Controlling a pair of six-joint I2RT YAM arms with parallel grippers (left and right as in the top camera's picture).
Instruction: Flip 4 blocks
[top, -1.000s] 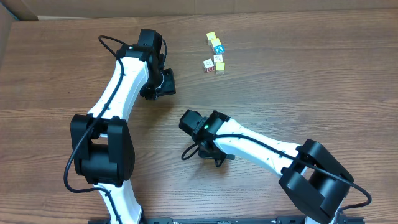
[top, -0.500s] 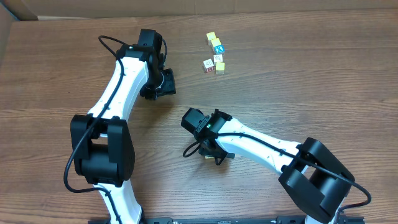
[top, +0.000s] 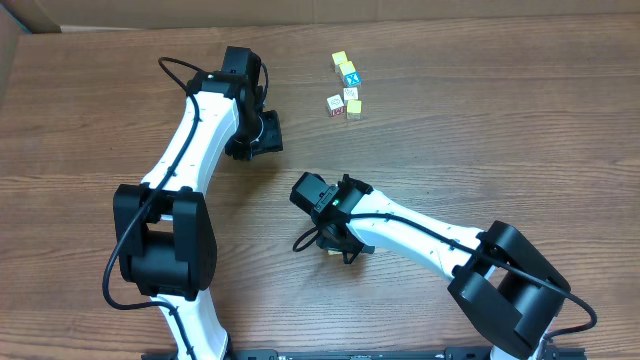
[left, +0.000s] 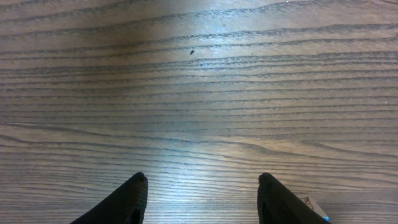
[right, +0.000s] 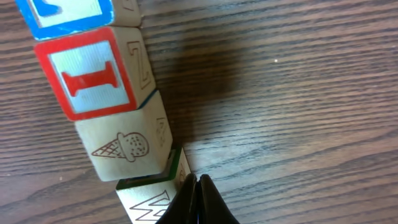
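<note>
Your right gripper (right: 198, 186) has its fingers pressed together, holding nothing. The four blocks (right: 102, 87) lie in a row just beside its tips, the end one against them. Your left gripper (left: 202, 186) stands apart, empty.

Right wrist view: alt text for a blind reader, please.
Four alphabet blocks lie in a row down the left of a wood-grain table: a blue-framed one cut off at the top, a red-framed I, an ice-cream-cone picture, then a green-edged W. The right gripper, fingers shut, points up from the bottom edge, tips beside the W block.
</note>
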